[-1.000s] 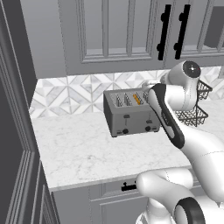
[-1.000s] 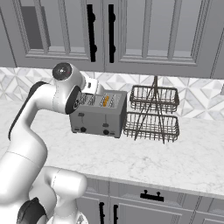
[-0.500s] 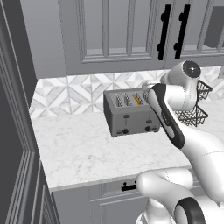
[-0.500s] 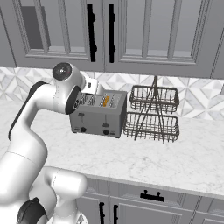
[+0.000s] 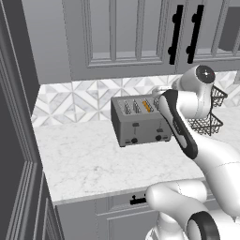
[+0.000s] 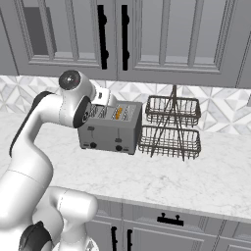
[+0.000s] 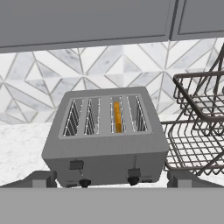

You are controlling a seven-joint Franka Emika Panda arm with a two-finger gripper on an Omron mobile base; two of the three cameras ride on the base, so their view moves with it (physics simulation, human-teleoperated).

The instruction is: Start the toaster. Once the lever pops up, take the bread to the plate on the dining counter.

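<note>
Toaster (image 7: pixel 106 135) standing on the white marble surface (image 5: pixel 89 159), back close to the tiled backsplash (image 5: pixel 75 101), front with its two black levers and two black knobs facing the robot. Left lever (image 7: pixel 76 164) seen higher on the front than the right lever (image 7: pixel 134 173) in the hand view. Four slots on top; bread (image 7: pixel 117 116) set on edge in the third slot from the left, sunk in, only its orange-tan top edge visible. Same slice seen as a small orange strip (image 5: pixel 146 106) from the left base view and (image 6: pixel 118 113) from the right base view. Other three slots showing just their wire guides.

Just beside the toaster, on its right, a dark two-tier wire basket rack (image 6: pixel 170 128) on the same surface, near but not clearly touching. Grey cabinet doors with black handles (image 6: pixel 102 34) above the backsplash; grey drawers below the surface edge.

Hand (image 7: pixel 106 178) hovering over the near front of the toaster, looking down and forward at it, two dark fingertips (image 7: pixel 39 179) spread wide apart at either side of the toaster's front, gripping nothing.
</note>
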